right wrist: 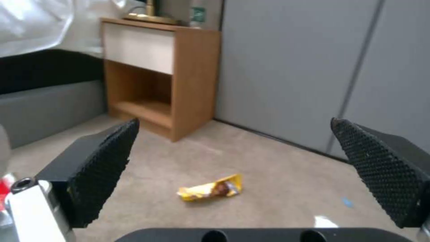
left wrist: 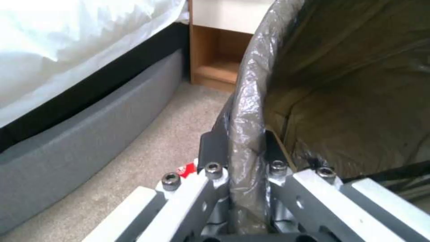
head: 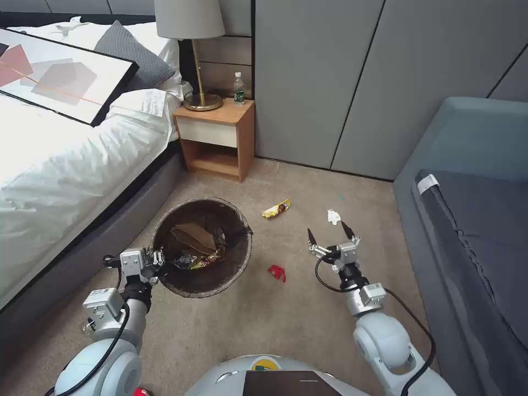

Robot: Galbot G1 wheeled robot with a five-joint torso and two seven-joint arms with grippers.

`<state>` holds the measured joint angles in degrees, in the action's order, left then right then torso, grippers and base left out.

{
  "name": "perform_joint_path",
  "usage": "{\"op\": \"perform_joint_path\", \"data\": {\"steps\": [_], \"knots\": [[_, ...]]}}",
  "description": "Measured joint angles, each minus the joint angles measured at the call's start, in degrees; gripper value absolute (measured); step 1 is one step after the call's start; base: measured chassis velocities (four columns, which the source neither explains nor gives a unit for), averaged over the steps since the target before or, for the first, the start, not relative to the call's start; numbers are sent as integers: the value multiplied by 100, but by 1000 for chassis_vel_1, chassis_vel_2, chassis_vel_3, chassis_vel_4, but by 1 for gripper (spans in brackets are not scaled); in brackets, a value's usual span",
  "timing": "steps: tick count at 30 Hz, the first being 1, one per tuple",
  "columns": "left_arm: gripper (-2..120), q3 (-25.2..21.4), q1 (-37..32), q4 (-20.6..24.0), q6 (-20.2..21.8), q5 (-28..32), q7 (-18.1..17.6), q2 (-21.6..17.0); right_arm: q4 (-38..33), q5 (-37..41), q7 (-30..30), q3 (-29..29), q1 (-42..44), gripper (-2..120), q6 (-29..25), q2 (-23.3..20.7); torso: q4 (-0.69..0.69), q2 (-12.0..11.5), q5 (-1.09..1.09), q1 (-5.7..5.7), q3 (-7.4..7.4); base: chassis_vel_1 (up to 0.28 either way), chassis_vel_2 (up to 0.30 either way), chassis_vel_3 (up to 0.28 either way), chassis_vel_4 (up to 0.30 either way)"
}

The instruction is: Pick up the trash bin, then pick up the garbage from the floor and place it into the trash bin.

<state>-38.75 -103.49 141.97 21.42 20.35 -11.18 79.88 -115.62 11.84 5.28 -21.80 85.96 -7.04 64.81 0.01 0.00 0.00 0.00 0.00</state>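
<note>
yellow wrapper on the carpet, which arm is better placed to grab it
Right. The right tool is open and empty, with the yellow wrapper on the carpet straight ahead between its fingers. The left tool is shut on the bin rim, so it isn't free.

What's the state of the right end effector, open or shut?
Open. The right end effector has its fingers spread wide with nothing between them, above carpet near the yellow wrapper.

Glossy plastic bag; matt wood nightstand.
</note>
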Motion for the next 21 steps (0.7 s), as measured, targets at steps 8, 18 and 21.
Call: {"op": "perform_joint_path", "data": {"steps": [8,18,21], "knots": [[2,-96,-21,31,19,72,-2,-17,489,456,-342,433,-650,100,197,-341,0,0,1,0,0,0,0,0,0],[2,-111,-41,44,40,102,0,-48,1463,739,-1420,753,-1225,100,470,-719,-1,0,0,0,0,0,0,0,0],[2,-110,-46,44,42,101,-1,-57,1790,739,-1701,844,-1418,100,554,-728,-1,0,0,0,0,0,0,0,0]]}}
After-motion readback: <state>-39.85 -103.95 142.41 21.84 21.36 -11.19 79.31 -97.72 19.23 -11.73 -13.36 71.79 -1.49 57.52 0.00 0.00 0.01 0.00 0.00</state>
